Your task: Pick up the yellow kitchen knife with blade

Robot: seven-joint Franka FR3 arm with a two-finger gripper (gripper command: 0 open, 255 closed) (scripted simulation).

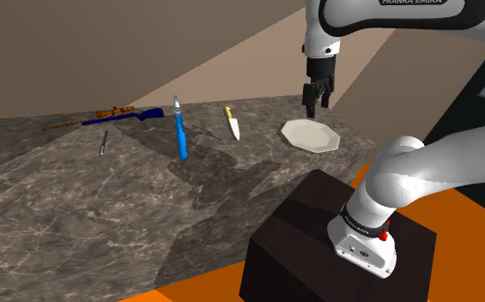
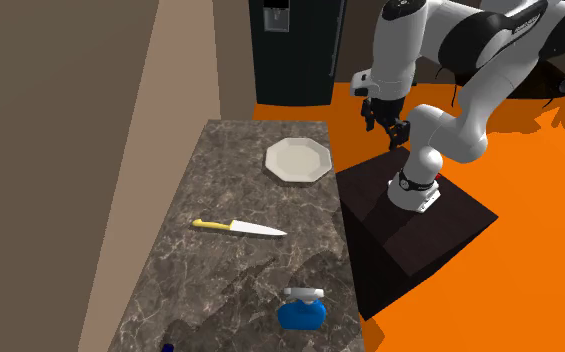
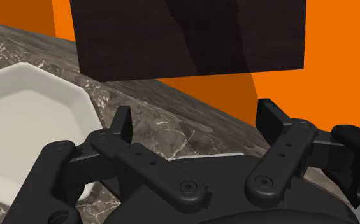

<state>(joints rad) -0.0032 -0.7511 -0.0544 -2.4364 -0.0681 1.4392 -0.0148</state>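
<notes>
look to the black gripper hanging above the edge of the dark marbled counter, near the white octagonal plate. spread wide, clasping nothing. well apart from the yellow-handled kitchen knife, lying flat on the counter between the plate and a standing blue bottle, white blade tip toward the second exterior view's right. farther toward the shoulder view's left, a brown-and-blue toy rifle and a small dark pen-like thing. orange floor around the dark stand.

Black gripper aloft, fingers apart, apparently empty
</notes>
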